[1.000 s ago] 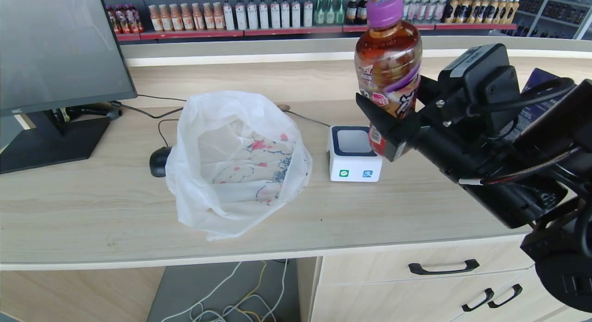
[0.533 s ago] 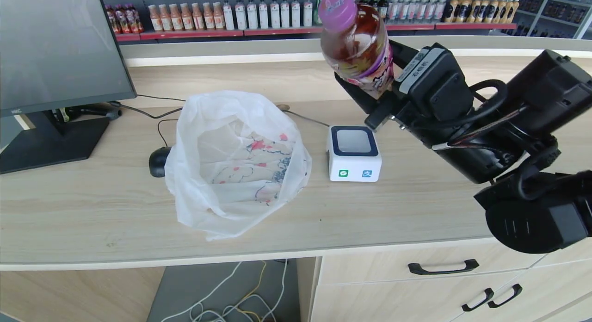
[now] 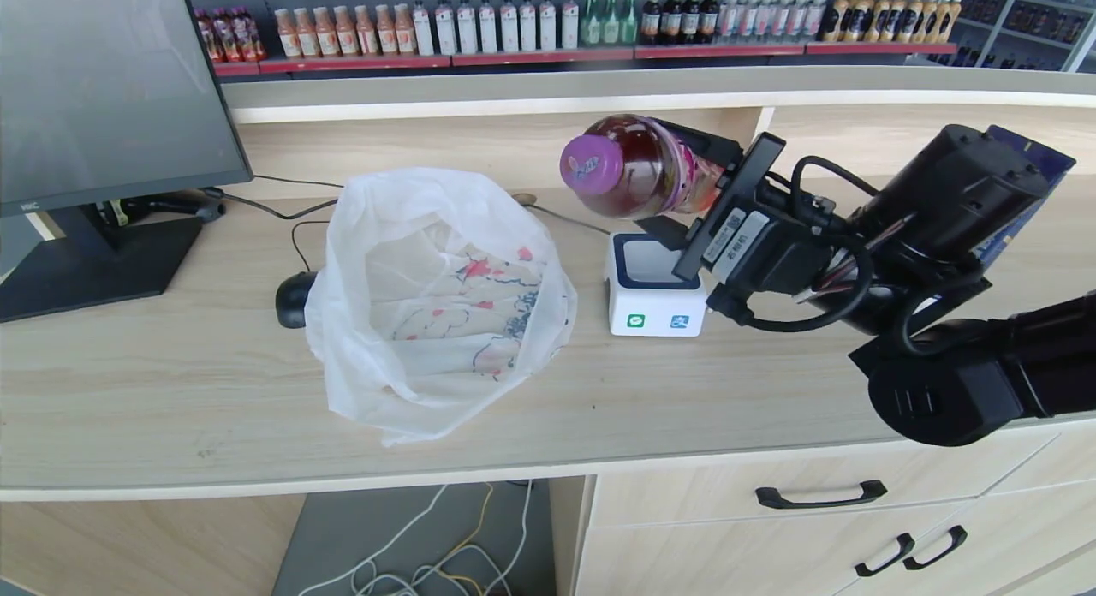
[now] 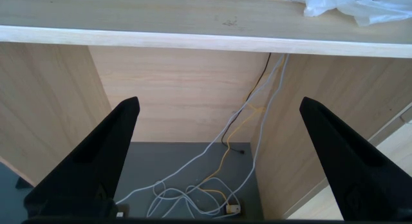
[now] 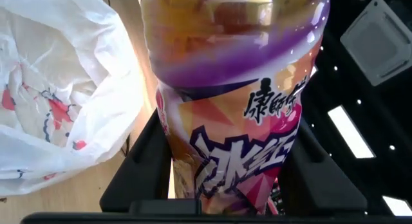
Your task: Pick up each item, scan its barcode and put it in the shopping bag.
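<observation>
A tea bottle (image 3: 632, 166) with a purple cap and a purple-orange label (image 5: 238, 121) lies tipped on its side in the air, cap pointing toward the bag. My right gripper (image 3: 689, 185) is shut on the bottle, just above the white barcode scanner (image 3: 655, 286) on the counter. The white plastic shopping bag (image 3: 437, 296) stands open to the scanner's left and also appears in the right wrist view (image 5: 58, 89). My left gripper (image 4: 215, 159) hangs open below the counter edge, its two dark fingers (image 4: 96, 163) spread wide with nothing between them.
A monitor (image 3: 103, 91) on a black stand occupies the counter's far left, with a black mouse (image 3: 294, 298) and cables beside the bag. Drawers (image 3: 813, 493) sit under the counter on the right. Cables (image 4: 212, 185) lie on the floor beneath. Shelves of bottles (image 3: 514, 22) line the back.
My right gripper has swung the bottle from upright to lying sideways, lowering it and carrying it left over the scanner toward the bag.
</observation>
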{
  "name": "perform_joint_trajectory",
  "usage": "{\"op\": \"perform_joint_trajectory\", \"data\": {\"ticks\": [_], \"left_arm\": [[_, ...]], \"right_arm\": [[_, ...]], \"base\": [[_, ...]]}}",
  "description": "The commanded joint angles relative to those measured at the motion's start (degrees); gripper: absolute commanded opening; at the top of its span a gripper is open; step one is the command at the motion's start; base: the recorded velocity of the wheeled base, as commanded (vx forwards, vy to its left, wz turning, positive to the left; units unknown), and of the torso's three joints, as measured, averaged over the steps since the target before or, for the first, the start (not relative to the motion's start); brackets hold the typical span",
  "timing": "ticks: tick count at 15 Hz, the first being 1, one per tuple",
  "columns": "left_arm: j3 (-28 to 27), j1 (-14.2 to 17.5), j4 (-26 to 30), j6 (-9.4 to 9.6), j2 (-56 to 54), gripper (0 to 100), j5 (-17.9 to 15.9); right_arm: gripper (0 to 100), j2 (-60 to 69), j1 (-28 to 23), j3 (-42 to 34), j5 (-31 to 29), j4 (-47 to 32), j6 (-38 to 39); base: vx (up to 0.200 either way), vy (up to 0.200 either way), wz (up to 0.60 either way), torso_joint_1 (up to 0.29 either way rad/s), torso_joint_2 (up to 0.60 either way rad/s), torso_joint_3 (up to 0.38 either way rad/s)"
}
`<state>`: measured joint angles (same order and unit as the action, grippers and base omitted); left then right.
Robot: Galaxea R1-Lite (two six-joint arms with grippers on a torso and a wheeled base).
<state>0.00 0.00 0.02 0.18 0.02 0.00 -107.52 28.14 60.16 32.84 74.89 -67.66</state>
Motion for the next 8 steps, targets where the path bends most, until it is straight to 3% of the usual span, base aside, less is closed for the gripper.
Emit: {"op": "perform_joint_trajectory", "data": {"ticks": [1, 8], "left_arm": [[0.00, 0.00, -0.02, -0.01, -0.02, 100, 0.00], [0.00, 0.00, 0.06, -0.01, -0.02, 100, 0.00]], "right_arm": [[0, -1.99, -0.10, -0.04, 1.08, 0.00, -1.16], [0, -4.72, -0.45, -0.92, 4.07, 0.00, -7.23]], "base": [[0.000, 0.000, 0.00, 0.000, 0.00, 0.000], [0.000, 0.000, 0.00, 0.000, 0.00, 0.000]]}}
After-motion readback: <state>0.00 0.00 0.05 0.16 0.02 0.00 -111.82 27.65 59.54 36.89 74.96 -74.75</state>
